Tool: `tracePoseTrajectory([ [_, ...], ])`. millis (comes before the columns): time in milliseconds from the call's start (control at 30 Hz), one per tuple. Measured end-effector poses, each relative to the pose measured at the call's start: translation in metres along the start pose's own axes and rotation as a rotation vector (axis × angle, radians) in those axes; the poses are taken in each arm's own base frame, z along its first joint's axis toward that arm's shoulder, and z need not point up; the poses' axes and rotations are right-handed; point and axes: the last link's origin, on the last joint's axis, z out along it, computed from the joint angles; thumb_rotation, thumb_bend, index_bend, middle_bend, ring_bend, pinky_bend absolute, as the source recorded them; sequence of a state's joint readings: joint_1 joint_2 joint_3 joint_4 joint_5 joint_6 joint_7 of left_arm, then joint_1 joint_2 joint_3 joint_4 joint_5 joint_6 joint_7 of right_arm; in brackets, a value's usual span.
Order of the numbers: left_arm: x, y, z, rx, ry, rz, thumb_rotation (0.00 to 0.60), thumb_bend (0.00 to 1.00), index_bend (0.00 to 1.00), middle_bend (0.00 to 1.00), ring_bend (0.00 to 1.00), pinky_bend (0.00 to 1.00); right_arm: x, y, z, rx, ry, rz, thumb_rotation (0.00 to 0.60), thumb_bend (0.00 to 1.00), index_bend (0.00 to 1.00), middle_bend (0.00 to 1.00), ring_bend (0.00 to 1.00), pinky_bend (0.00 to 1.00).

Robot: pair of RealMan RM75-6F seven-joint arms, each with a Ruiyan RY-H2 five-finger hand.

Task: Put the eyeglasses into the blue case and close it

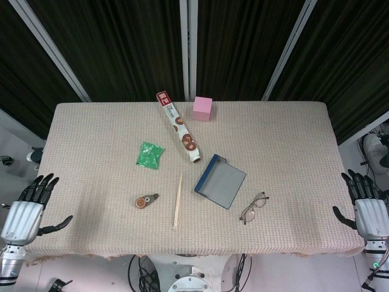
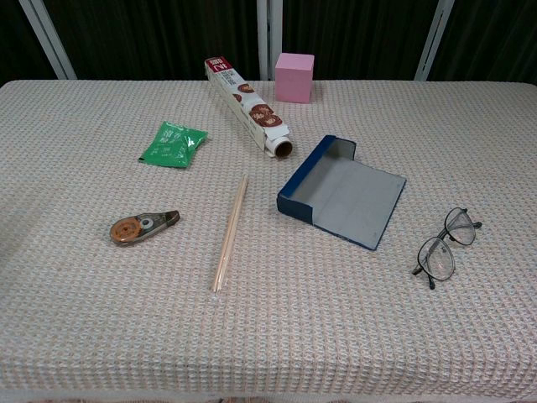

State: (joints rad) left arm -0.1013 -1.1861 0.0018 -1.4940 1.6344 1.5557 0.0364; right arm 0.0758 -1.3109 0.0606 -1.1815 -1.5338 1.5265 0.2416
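The blue case (image 1: 220, 180) (image 2: 341, 200) lies open near the middle of the table, its grey inside facing up. The eyeglasses (image 1: 253, 207) (image 2: 446, 245) lie folded on the cloth just right of the case, toward the front edge. My left hand (image 1: 31, 203) hangs off the table's front left corner, fingers spread, holding nothing. My right hand (image 1: 363, 204) hangs off the front right corner, fingers also apart and empty. Neither hand shows in the chest view.
A long printed wrap box (image 1: 179, 126) (image 2: 248, 106) and a pink cube (image 1: 202, 108) (image 2: 294, 77) sit at the back. A green packet (image 1: 149, 154) (image 2: 171, 143), a correction-tape dispenser (image 1: 146, 201) (image 2: 143, 227) and wooden chopsticks (image 1: 178, 200) (image 2: 229, 232) lie left of the case.
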Motion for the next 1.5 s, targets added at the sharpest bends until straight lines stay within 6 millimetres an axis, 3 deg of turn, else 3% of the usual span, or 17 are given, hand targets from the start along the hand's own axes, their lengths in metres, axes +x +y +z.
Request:
tracePoseTrajectory([
  [400,0.0,0.0,0.0,-0.001,-0.002,-0.001,0.271,0.16,0.03,0.05,0.05,0.22,-0.001,-0.002,0.001,0.014,-0.012,-0.017,0.6,0.2,0.0,0.0,0.0,0.0],
  [633,0.0,0.001,0.002,-0.003,-0.007,-0.003,0.282,0.16,0.03,0.05,0.05,0.22,-0.002,-0.013,0.007,0.072,-0.034,-0.059,0.6,0.2,0.0,0.0,0.0,0.0],
  [800,-0.001,0.002,0.004,-0.007,-0.015,-0.008,0.326,0.16,0.03,0.05,0.05,0.22,-0.007,-0.025,0.015,0.158,-0.151,-0.153,0.6,0.2,0.0,0.0,0.0,0.0],
  [1100,-0.005,0.004,0.003,-0.013,-0.034,-0.013,0.336,0.16,0.03,0.05,0.05,0.22,-0.02,-0.085,0.046,0.424,-0.411,-0.295,0.6,0.2,0.01,0.0,0.0,0.0],
  [1300,-0.008,0.004,0.002,-0.003,-0.044,-0.013,0.335,0.16,0.03,0.05,0.05,0.22,-0.028,-0.112,0.059,0.552,-0.435,-0.4,0.6,0.2,0.02,0.0,0.0,0.0],
  [1500,-0.009,0.003,0.001,0.003,-0.047,-0.012,0.337,0.16,0.03,0.05,0.05,0.22,-0.046,-0.137,0.066,0.644,-0.415,-0.483,0.6,0.2,0.1,0.0,0.0,0.0],
])
